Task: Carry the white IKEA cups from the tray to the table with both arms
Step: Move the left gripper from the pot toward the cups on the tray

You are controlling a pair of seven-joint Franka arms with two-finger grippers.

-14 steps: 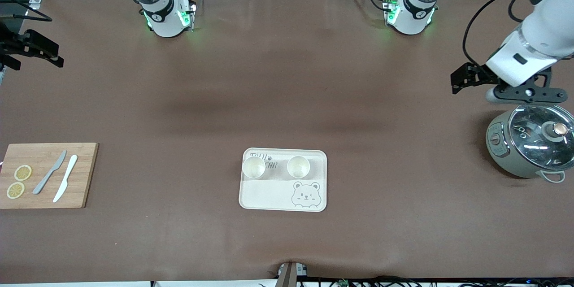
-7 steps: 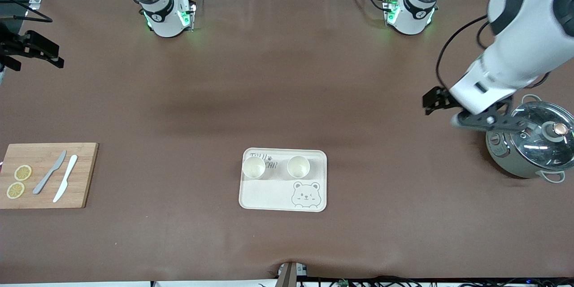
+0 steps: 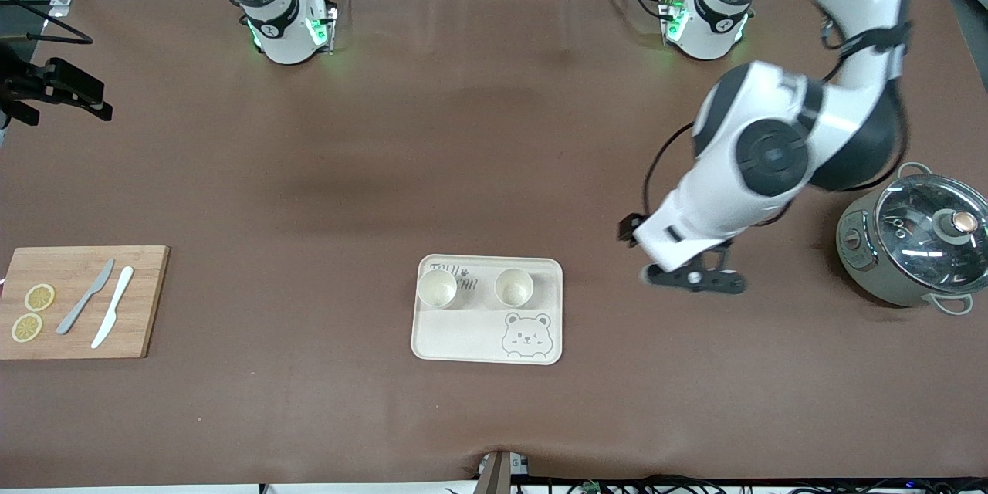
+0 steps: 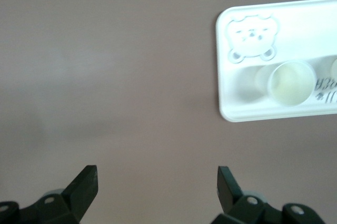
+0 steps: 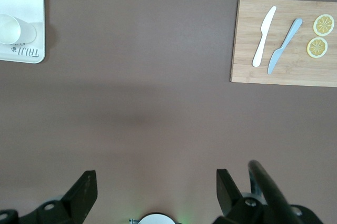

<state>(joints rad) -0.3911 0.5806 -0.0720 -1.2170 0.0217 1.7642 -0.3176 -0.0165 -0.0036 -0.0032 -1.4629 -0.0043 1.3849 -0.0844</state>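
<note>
Two white IKEA cups [image 3: 437, 287] [image 3: 513, 287] stand upright side by side on the cream bear-print tray [image 3: 463, 340], in the half farther from the front camera. My left gripper [image 3: 691, 279] is open and empty over bare table beside the tray, toward the left arm's end. In the left wrist view the left gripper [image 4: 157, 187] is open, with one cup [image 4: 289, 81] on the tray [image 4: 295, 23]. My right gripper [image 3: 58, 85] is at the right arm's end of the table. The right wrist view shows the right gripper [image 5: 156, 187] open and empty, high over bare table.
A grey cooking pot with a glass lid [image 3: 915, 251] stands at the left arm's end. A wooden cutting board [image 3: 77, 301] with two knives and two lemon slices lies at the right arm's end and also shows in the right wrist view [image 5: 284, 39].
My left arm has swung from above the pot toward the tray, and its gripper now hangs beside the tray. The right arm has hardly moved. The cups stay put.
</note>
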